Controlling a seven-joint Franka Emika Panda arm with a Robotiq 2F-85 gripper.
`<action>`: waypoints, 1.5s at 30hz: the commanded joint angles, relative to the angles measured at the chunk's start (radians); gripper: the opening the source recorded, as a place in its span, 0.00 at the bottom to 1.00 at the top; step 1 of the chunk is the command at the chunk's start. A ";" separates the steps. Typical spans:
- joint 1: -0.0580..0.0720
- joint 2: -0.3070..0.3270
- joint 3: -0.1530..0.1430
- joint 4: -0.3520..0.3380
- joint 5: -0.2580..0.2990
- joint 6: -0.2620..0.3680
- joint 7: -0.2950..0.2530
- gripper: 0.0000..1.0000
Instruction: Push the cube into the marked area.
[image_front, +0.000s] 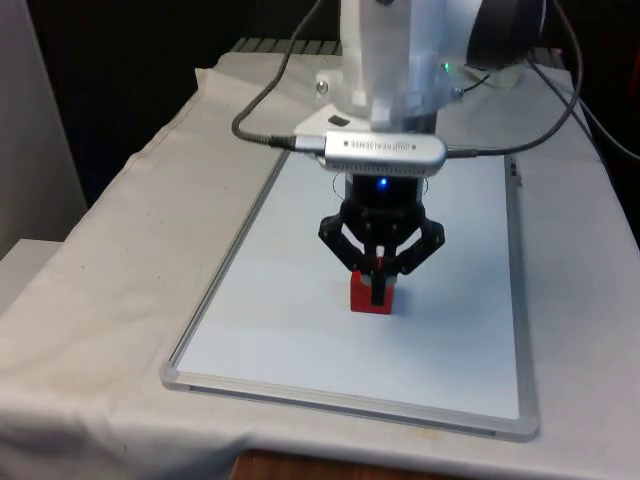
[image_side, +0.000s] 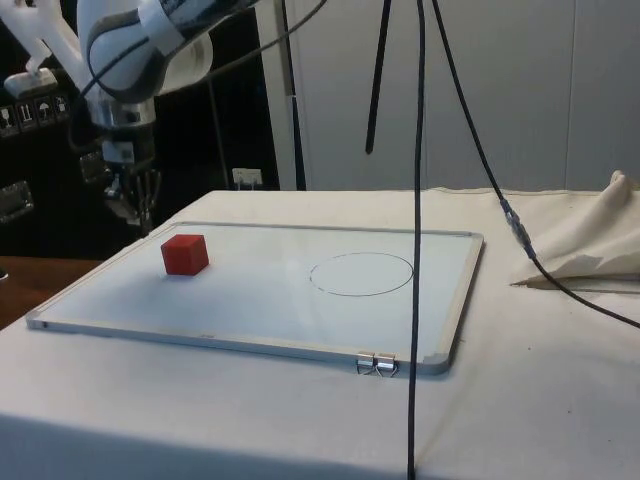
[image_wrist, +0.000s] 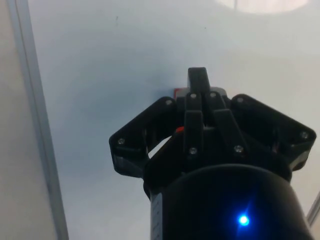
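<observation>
The table (image_front: 110, 260) is covered by a white cloth (image_side: 520, 400); the cloth lies flat over most of the surface and bunches into a raised fold (image_side: 590, 240) at the side view's right edge. A whiteboard (image_front: 300, 330) with a thin metal frame lies flat on the cloth and takes up the middle of the table; two small metal clips (image_side: 377, 366) sit on the frame edge nearest the side camera. A thin circle (image_side: 361, 273) is drawn on the board surface; in the side view it lies in the right half of the board, well apart from the cube.

The white arm (image_front: 400, 50) hangs over the board from the far end; black cables (image_side: 418, 200) run down from above and across the cloth. The gripper (image_front: 380, 285) points straight down at the board; its fingers (image_wrist: 198, 87) are pressed together with no gap visible between them and nothing held; the fingertips are well above the board surface.

The red cube (image_side: 185, 254) rests flat on the board, outside the circle; in the front view it (image_front: 372, 298) sits directly behind the fingertips, lower than them and not touching them. In the wrist view a sliver of red (image_wrist: 178, 92) shows beside the closed fingers.
</observation>
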 joint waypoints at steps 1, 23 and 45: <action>-0.003 0.009 0.004 0.003 0.005 0.002 -0.002 0.00; -0.011 0.041 -0.016 -0.037 0.005 -0.009 -0.016 0.00; 0.002 -0.050 -0.006 -0.098 0.003 -0.116 -0.031 0.00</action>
